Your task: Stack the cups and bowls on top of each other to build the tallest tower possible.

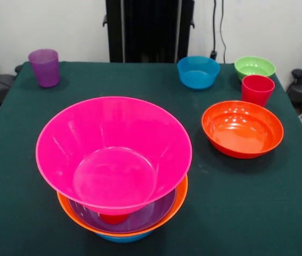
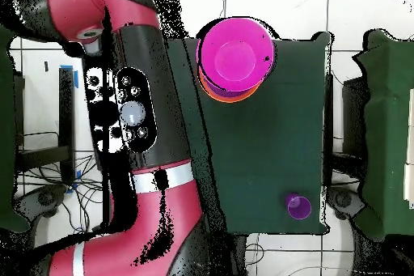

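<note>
On the dark green cloth-covered worktop (image 1: 23, 213), the tower (image 1: 116, 170) stands at the near edge in the front view. It is a blue plastic bowl at the bottom, then a large glossy orange bowl (image 1: 180, 200), a purple bowl (image 1: 151, 213), a small red cup (image 1: 113, 217) standing inside that, and a large glossy pink bowl (image 1: 113, 152) sitting upright on the cup. The pink bowl looks slightly tilted.

Loose pieces wait apart from it: a red-orange bowl (image 1: 242, 129), a small opaque red cup (image 1: 257, 89), a small green bowl (image 1: 254, 66), a medium blue bowl (image 1: 198, 71) and a translucent purple cup (image 1: 44, 67) at the far left corner.

The overhead view shows the red and black arm (image 2: 137, 119) lying beside the worktop, but the tool itself is not visible in either view, so whether its fingers are apart or together cannot be told.

The next piece probably goes into the pink bowl. A cup set dead centre would add the most height. It should be lowered straight down and released gently, since the pink bowl balances on a narrow cup and an off-centre load could tip it.
</note>
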You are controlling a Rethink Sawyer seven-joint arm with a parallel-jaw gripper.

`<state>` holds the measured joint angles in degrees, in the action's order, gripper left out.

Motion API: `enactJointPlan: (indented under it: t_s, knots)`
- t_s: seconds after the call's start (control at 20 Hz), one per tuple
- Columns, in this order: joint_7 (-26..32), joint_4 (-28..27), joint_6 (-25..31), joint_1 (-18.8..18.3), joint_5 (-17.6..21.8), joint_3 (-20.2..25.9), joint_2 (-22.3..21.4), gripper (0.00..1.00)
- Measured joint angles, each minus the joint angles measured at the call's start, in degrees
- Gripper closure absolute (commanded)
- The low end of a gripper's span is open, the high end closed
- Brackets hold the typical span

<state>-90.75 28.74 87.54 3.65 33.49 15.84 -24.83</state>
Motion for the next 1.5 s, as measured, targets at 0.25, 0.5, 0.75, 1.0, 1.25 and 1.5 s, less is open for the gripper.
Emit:
enactJointPlan:
  t_s: [0.25,0.5,0.75,1.0,1.25,1.5]
  knots:
    - [0.0,-0.8,0.0,1.5,0.0,-0.1,1.1,0.0]
    - [0.0,-0.8,0.0,2.5,-0.4,-0.1,2.5,0.0]
    - [0.0,1.0,-2.0,2.1,-3.5,-0.1,2.5,0.0]
    - [0.0,4.3,-6.0,1.2,-7.0,-0.2,2.1,0.0]
    - [0.0,8.1,-10.7,0.0,-10.0,-0.2,1.4,0.0]
    - [0.0,13.3,-15.1,-1.4,-12.1,-0.2,0.3,0.0]
